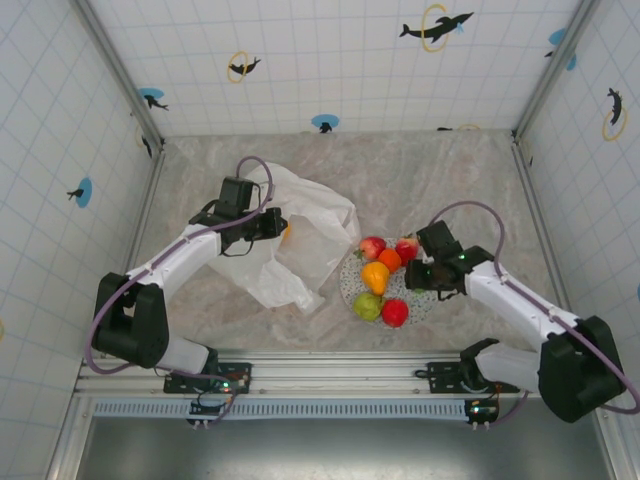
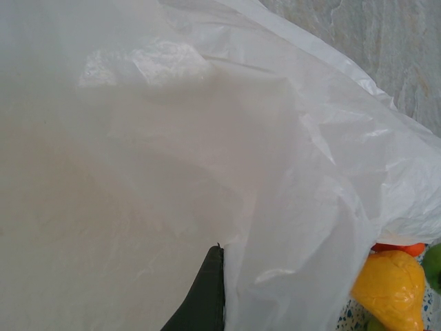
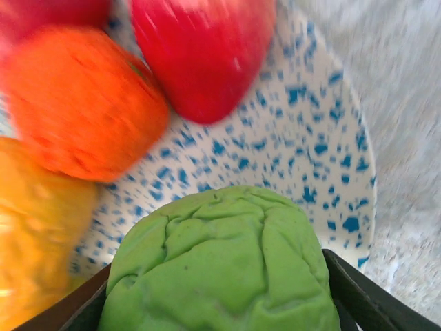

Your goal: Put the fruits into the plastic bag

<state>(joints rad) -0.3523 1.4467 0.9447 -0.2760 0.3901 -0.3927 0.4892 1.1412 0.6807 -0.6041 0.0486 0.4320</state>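
Three red fruits [image 1: 395, 313], one plate [image 3: 310, 152] — one bag [image 1: 310, 240]

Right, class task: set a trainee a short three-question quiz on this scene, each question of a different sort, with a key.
1. True or false: several fruits lie on the speckled plate.
2. What colour is the fruit between the fingers of the right gripper? A red, B green, C orange.
3. Fill in: the left gripper is shut on the edge of the ____.
Key: 1 true; 2 B; 3 plastic bag.
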